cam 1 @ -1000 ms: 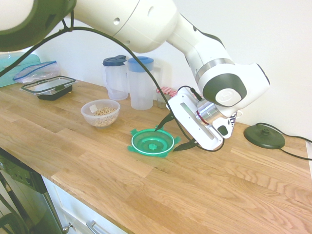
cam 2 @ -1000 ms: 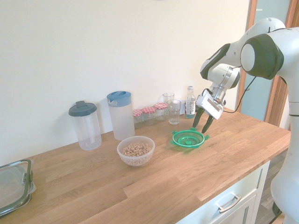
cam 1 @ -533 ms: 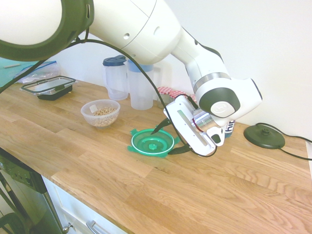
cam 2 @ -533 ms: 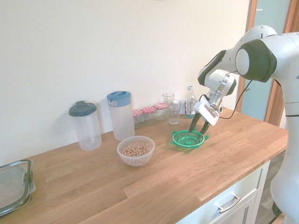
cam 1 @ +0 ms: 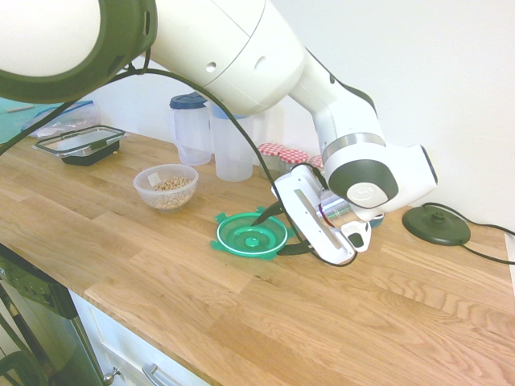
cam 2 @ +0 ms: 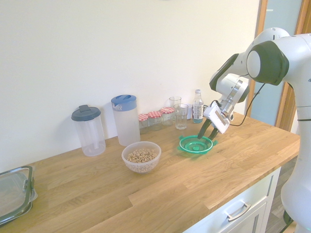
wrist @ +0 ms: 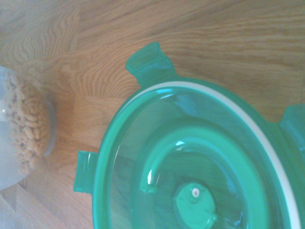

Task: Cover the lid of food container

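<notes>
First exterior view: green lid (cam 1: pixel 251 235) lies flat on the wooden counter (cam 1: pixel 161 273), right of the food container (cam 1: pixel 166 186) with beige grains, the two apart; gripper (cam 1: pixel 278 232) angled down at the lid's right rim, fingers (cam 1: pixel 265 215) spread, one over the lid's inside, one outside the rim, contact possibly made but unclear. Second exterior view: same straddle at the lid's far-right edge, nothing lifted. Wrist view: lid fills the frame, white ring and clip tabs visible, container at the edge.

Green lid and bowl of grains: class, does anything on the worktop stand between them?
Nothing visible does. The green lid lies flat on the worktop, the bowl stands apart from it, and only bare wood shows between them. The pitchers stand further back by the wall.
</notes>
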Robot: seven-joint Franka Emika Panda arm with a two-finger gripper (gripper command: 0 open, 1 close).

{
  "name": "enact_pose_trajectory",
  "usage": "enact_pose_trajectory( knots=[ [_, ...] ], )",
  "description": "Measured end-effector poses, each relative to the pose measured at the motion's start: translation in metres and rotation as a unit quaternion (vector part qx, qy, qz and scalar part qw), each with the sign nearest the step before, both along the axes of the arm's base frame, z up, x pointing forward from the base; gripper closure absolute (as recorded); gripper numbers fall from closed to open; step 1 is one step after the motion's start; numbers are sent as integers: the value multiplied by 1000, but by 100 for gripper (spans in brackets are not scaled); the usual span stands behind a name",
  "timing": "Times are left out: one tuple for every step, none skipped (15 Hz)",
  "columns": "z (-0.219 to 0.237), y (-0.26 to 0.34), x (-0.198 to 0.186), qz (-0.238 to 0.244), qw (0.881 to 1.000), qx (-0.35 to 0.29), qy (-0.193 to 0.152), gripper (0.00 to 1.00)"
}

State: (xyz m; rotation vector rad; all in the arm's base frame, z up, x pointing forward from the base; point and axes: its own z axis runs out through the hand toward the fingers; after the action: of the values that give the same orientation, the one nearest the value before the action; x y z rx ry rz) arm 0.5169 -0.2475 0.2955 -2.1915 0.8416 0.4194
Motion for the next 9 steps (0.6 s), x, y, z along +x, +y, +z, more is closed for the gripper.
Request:
enact_pose_trajectory(
  knots=[
    [-2,0,-1,0,1000,2,1,100],
    [-4,1,-3,0,1000,3,2,100],
    [-6,2,-4,0,1000,4,3,100],
    [-8,2,-5,0,1000,4,4,100],
    [-10,2,-6,-1,1000,4,4,100],
    [-11,3,-7,-1,1000,4,4,100],
    [-13,3,-8,0,1000,5,4,100],
    [-15,4,-10,1,1000,6,5,100],
    [-17,4,-11,1,1000,7,5,100]
  ],
)
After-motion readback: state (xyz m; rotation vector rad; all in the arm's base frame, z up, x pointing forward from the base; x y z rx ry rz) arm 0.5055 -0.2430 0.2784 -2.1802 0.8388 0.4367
